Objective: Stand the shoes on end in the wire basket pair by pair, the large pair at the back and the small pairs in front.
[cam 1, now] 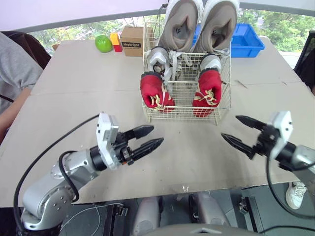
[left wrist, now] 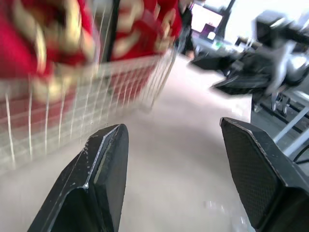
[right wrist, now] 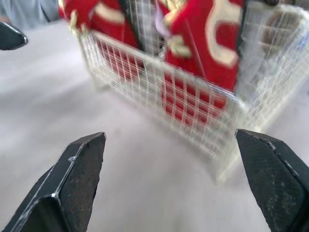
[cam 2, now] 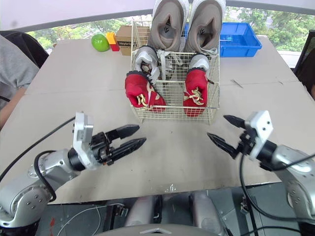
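A white wire basket (cam 1: 183, 114) stands mid-table. Two large beige shoes (cam 1: 183, 22) stand on end at its back. Two small grey shoes (cam 1: 159, 60) stand in the middle, and two small red shoes (cam 1: 154, 91) with tan laces stand in front. My left gripper (cam 1: 150, 138) hovers open and empty over the table, in front of the basket's left corner. My right gripper (cam 1: 237, 130) is open and empty too, in front of the basket's right corner. The red shoes (right wrist: 203, 38) and basket mesh (right wrist: 145, 72) also show in the right wrist view.
A blue bin (cam 1: 246, 40) sits behind the basket on the right. A cardboard box (cam 1: 132, 40), a green apple (cam 1: 103, 43) and a red-and-yellow block (cam 1: 116, 42) lie at the back left. A person's arm in a grey sleeve (cam 1: 15, 69) rests at the left edge.
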Available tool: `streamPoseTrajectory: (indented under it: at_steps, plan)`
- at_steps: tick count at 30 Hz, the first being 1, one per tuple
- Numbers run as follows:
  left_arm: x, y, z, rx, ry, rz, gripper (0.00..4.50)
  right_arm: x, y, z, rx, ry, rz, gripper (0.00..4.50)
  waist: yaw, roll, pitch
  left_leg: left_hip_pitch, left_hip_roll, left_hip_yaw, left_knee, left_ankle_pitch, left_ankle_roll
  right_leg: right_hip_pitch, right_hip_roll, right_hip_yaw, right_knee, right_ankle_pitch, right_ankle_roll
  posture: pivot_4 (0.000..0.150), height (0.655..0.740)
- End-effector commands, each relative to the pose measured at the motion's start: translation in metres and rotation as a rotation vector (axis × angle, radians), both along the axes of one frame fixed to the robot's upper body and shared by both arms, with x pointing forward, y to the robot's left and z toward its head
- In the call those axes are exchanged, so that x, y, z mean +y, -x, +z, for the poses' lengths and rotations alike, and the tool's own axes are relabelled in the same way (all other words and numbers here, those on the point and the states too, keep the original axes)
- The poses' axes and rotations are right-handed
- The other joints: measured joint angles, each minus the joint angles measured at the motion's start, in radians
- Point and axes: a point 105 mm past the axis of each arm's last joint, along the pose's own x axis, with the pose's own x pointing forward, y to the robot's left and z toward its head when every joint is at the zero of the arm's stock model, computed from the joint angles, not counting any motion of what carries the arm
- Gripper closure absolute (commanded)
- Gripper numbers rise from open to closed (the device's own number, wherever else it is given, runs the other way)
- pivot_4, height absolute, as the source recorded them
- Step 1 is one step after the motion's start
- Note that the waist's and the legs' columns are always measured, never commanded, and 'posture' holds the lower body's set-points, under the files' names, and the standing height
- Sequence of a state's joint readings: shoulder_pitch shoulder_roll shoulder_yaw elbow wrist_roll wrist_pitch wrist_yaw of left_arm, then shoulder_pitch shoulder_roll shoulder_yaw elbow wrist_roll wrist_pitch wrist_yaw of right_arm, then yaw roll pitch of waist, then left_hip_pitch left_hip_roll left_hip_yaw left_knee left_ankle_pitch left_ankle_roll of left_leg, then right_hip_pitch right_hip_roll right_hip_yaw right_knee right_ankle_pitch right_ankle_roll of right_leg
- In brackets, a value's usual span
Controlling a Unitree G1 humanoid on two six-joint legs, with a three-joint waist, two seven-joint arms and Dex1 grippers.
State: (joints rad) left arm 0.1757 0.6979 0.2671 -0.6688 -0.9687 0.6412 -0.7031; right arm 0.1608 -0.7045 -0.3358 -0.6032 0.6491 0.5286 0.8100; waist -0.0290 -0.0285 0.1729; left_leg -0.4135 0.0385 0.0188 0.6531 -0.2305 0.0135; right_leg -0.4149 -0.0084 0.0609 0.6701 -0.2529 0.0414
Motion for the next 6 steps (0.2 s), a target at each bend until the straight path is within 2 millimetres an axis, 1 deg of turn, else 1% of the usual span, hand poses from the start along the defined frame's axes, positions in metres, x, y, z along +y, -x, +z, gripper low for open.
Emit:
streamPoseTrajectory:
  at_steps: [1,4,5,6]
  plan:
    - [0.023,0.017,-0.009,0.040,-0.076,0.040,1.20,-0.040,0.014,0.004,-0.021,0.103,-0.036,0.36,-0.002,0.000,0.000,0.000,0.000,0.000,-0.001,0.000,0.000,0.000,0.000,0.000,-0.001,0.000,0.000,0.150,0.7400]
    - [0.034,0.027,-0.019,0.093,-0.091,0.064,1.20,-0.059,0.018,-0.002,-0.001,0.152,-0.073,0.36,-0.003,0.000,0.000,0.001,0.001,0.001,-0.001,0.000,0.000,0.001,0.000,0.000,-0.003,-0.003,-0.001,0.150,0.7400]
    - [0.036,0.028,-0.017,0.101,-0.058,0.055,1.20,-0.062,0.018,-0.004,-0.002,0.166,-0.082,0.36,-0.002,0.000,0.000,0.001,0.001,0.000,0.000,0.000,0.000,0.001,0.000,-0.001,-0.003,-0.003,-0.001,0.150,0.7400]
    - [0.040,0.025,-0.020,0.101,-0.086,0.088,1.20,-0.064,0.018,-0.006,0.001,0.170,-0.084,0.36,-0.002,0.000,0.000,0.002,0.001,0.000,0.000,0.000,0.000,0.002,0.000,-0.001,-0.003,-0.003,-0.002,0.150,0.7400]
